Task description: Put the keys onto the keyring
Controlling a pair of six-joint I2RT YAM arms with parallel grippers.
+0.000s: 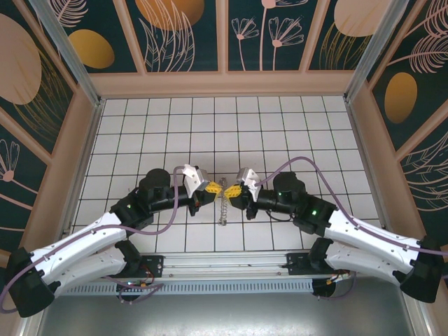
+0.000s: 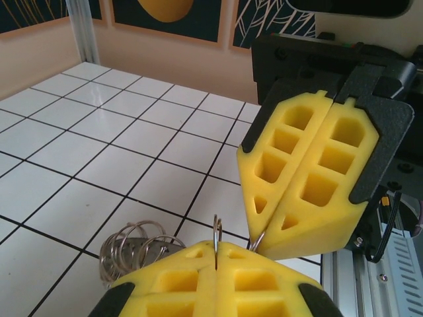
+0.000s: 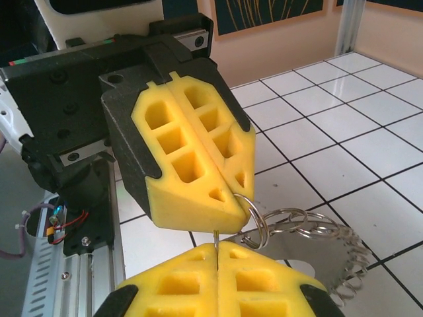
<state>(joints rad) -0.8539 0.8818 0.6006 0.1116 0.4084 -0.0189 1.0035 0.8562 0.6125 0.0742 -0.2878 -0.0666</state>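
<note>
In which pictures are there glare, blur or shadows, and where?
Top view: even light, no strong glare on the tiles; keyring tiny. Left wrist view: soft sheen on far tiles, keyring a little soft. Right wrist view: bright glare on upper-right tiles.

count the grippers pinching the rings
2. The left gripper and the right gripper are tip to tip in the middle, each shut on a thin loop of the rings.
</note>
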